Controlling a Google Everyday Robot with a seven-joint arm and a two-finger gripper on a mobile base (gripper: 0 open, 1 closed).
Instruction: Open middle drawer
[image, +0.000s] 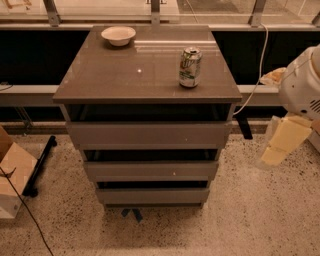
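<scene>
The cabinet (145, 75) stands in the middle of the view with three stacked handleless grey-brown drawer fronts. The middle drawer (150, 170) has the medium-height front, between the taller top front (149, 134) and the short bottom front (152, 195). A dark gap runs above each front, and no drawer inside shows. My gripper (281, 142) hangs cream-coloured below the white arm housing (302, 85) at the right edge. It is level with the top and middle fronts and well apart from the cabinet.
A soda can (190, 67) and a white bowl (118, 35) sit on the cabinet top. A cardboard box (12, 175) and a black stand leg (40, 165) are on the floor to the left. A white cable (257, 65) hangs to the right. The floor is speckled.
</scene>
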